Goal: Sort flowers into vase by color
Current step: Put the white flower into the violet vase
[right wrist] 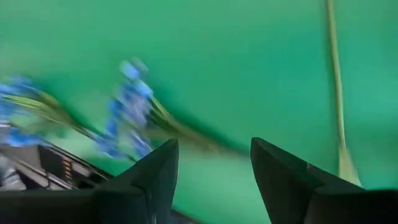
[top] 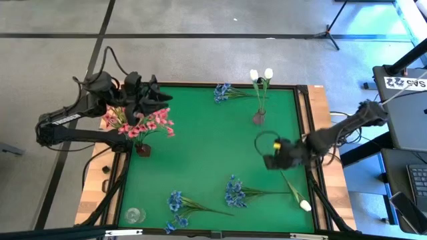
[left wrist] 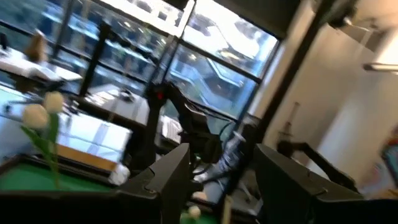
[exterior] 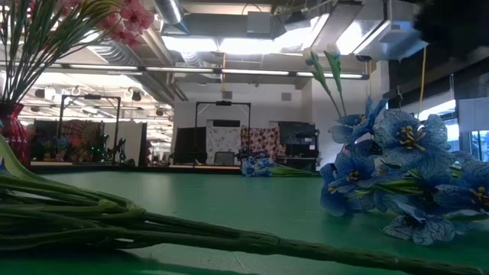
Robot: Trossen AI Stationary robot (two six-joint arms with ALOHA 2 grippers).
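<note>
table green mat, sort roughly half done by my read

pink flowers all bunched in the dark red vase at the left side, looks finished. left pincer hangs over that bunch, fingers apart, nothing in them

two white tulips stand in the small vase toward the far right. third white tulip lies flat by the near right edge, not sorted yet

blue sprigs all loose on the mat: one at the far edge, one near centre-right, two near the front. clear glass vase at the near left corner stands empty, probably theirs

right pincer is over the mat on the right, above the lying tulip's stem, released, fingers parted and empty; wrist view looks down on a blue sprig and that stem

left: four blues plus one white
</note>
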